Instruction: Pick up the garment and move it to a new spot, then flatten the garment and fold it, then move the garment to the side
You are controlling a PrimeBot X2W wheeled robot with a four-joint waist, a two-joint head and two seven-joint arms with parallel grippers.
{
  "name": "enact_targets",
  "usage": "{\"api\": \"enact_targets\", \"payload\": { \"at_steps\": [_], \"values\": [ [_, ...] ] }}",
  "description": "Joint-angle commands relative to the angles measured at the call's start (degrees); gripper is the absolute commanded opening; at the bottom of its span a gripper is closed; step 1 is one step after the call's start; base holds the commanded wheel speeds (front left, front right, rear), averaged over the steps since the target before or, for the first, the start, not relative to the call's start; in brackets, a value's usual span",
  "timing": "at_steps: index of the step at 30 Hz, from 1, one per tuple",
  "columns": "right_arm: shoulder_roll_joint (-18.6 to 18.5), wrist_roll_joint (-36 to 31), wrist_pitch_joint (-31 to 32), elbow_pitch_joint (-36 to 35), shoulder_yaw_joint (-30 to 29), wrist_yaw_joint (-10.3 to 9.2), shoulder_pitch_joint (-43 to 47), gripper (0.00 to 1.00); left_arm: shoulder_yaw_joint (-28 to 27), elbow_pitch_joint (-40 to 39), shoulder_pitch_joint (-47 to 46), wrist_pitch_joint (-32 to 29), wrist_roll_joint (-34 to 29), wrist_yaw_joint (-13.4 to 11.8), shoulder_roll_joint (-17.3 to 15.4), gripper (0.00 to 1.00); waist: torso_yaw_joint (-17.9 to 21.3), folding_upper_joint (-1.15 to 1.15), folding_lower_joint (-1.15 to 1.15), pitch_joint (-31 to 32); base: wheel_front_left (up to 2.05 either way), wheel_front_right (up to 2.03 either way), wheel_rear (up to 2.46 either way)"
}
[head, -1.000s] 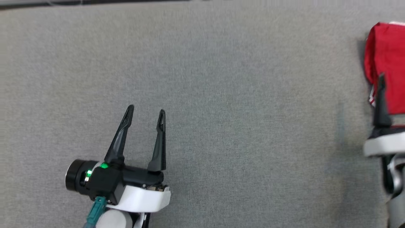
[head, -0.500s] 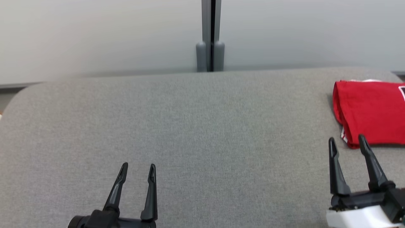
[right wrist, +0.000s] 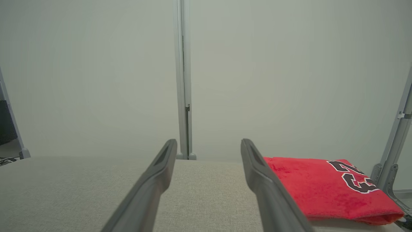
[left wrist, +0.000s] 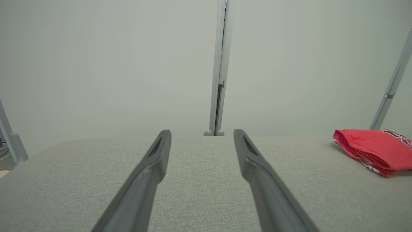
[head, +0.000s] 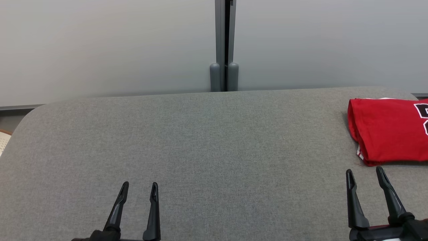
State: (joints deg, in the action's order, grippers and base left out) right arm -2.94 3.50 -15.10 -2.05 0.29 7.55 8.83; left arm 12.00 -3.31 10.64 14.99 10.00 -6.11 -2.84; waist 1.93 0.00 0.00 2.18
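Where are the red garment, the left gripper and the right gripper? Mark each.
red garment (head: 384, 130), head view, folded top face.
left gripper (head: 139, 184), head view, midway between fingertips.
right gripper (head: 364, 170), head view, midway between fingertips.

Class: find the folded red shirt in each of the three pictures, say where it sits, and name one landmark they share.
Head view: shirt at the right edge, mid-height, on the grey table.
Left wrist view: shirt far right, just below mid-height.
Right wrist view: shirt lower right.
Shared landmark: the grey post on the wall behind the table, upright near the middle of each view.
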Motion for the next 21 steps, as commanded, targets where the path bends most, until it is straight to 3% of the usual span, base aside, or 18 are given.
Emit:
{"api": "enact_targets", "payload": {
  "at_steps": [1, 6, 7, 11, 21],
  "values": [
    [0.0, 0.1, 0.0, 0.2, -0.1, -0.13, 0.4, 1.00, -0.2, -0.3, -0.2, 0.2, -0.4, 0.1, -0.1, 1.00, 0.0, 0.00, 0.00, 0.1, 0.00, 0.00, 0.00],
    [0.0, 0.6, 0.0, 0.9, 0.3, -0.12, 0.5, 1.00, -0.1, -0.5, 0.3, 0.2, -0.6, 0.0, -0.2, 1.00, 0.1, 0.00, 0.00, 0.4, 0.00, 0.00, 0.00],
    [0.0, 0.5, 0.0, 0.9, 0.3, -0.01, 0.0, 0.00, 0.0, -0.3, 0.0, 0.0, -0.4, 0.0, 0.0, 0.00, 0.1, 0.00, 0.00, 0.5, 0.00, 0.00, 0.00],
    [0.2, 1.1, 0.0, 2.3, 0.5, 0.00, 0.7, 0.00, 0.3, 1.1, 0.8, -0.4, 0.2, 0.0, 0.1, 0.00, 0.1, 0.00, 0.00, 0.5, 0.00, 0.00, 0.00],
    [-0.7, 14.1, 2.2, 4.0, 0.6, -0.01, -1.5, 0.00, -1.3, 2.7, -1.4, -2.4, 12.4, 1.6, -0.8, 0.00, 0.0, 0.00, 0.00, 0.2, 0.00, 0.00, 0.00]
  ]
}}
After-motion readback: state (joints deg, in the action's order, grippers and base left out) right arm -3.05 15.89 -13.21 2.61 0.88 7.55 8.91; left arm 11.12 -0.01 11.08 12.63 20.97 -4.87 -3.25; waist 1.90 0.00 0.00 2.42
